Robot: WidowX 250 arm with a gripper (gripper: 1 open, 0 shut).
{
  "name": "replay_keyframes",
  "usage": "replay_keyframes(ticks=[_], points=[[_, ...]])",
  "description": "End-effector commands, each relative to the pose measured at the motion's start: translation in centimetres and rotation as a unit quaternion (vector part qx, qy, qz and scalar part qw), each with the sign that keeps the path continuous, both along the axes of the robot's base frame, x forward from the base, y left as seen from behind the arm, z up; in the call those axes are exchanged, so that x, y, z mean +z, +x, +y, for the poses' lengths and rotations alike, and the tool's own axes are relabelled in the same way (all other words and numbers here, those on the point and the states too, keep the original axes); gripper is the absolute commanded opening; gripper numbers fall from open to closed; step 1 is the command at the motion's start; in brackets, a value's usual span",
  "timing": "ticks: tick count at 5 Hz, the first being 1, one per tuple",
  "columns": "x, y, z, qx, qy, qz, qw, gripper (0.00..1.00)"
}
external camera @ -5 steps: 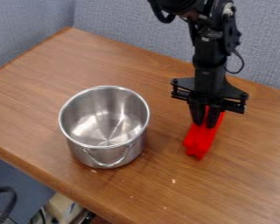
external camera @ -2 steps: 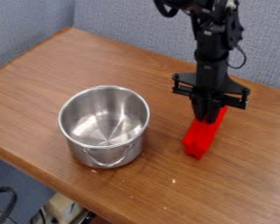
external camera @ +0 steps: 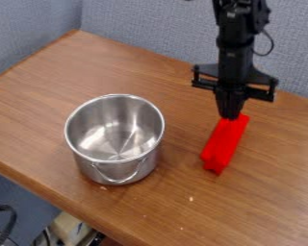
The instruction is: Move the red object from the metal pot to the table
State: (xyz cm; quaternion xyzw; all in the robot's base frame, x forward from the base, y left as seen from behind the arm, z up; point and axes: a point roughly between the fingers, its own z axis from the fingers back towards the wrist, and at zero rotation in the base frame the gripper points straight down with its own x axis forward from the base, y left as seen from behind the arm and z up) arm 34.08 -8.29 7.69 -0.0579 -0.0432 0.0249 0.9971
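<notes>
The red object (external camera: 225, 144), a bright red block, lies flat on the brown wooden table (external camera: 66, 77) just right of the metal pot (external camera: 115, 137). The pot stands upright and holds nothing that I can see. My gripper (external camera: 230, 111) points straight down and hangs just above the far end of the red block. Its fingers are shut together with nothing between them, and a small gap separates them from the block.
The table's front edge runs diagonally at the lower left, with cables and floor beyond it. A grey-blue wall stands behind the table. Bare wood lies left of and behind the pot.
My gripper has risen off the far end of the red block and its fingers have closed. The block stays lying on the table, and the pot has not moved.
</notes>
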Motion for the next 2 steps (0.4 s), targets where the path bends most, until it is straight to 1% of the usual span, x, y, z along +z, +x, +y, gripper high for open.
replay_keyframes(ticks=[1,2], points=[[3.7,1.4,1.0,0.017,-0.014,-0.046,0.9987,0.0],[5.1,2.1,1.7,0.024,-0.024,-0.054,0.998,0.0]])
